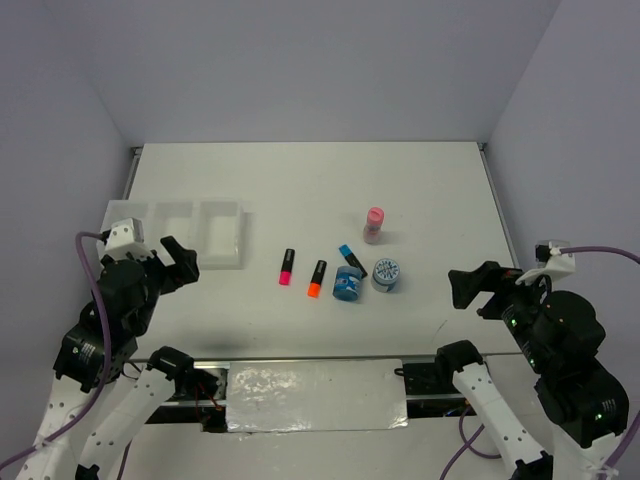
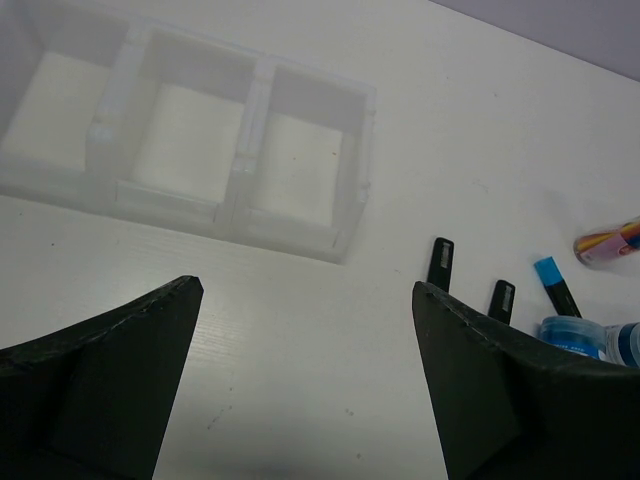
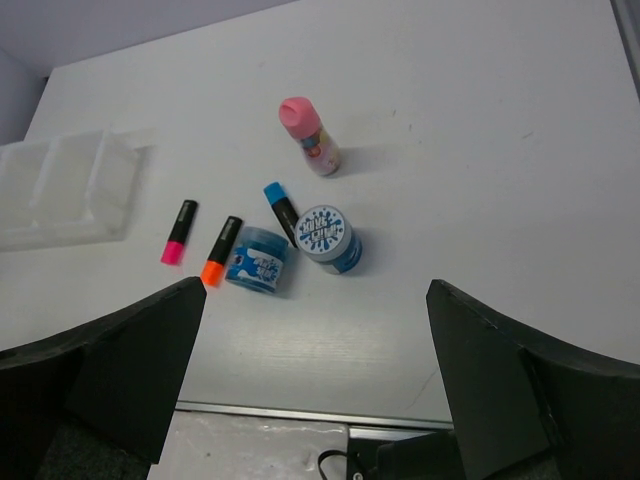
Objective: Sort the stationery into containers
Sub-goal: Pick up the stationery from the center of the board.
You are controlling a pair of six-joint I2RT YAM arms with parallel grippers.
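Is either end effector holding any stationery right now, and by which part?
Nothing is held. The left end effector and right end effector both stand open and empty; the stationery lies loose on the table.

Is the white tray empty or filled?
Empty: all three compartments of the tray show bare floors, with nothing inside.

Blue marker (image 1: 350, 257) lies hemmed between two tubs (image 1: 386, 273), orange marker (image 1: 317, 278) just beside one. Pink marker (image 1: 286, 266), tube (image 1: 374, 224) and tray (image 1: 240, 235) stand apart with open gaps around.
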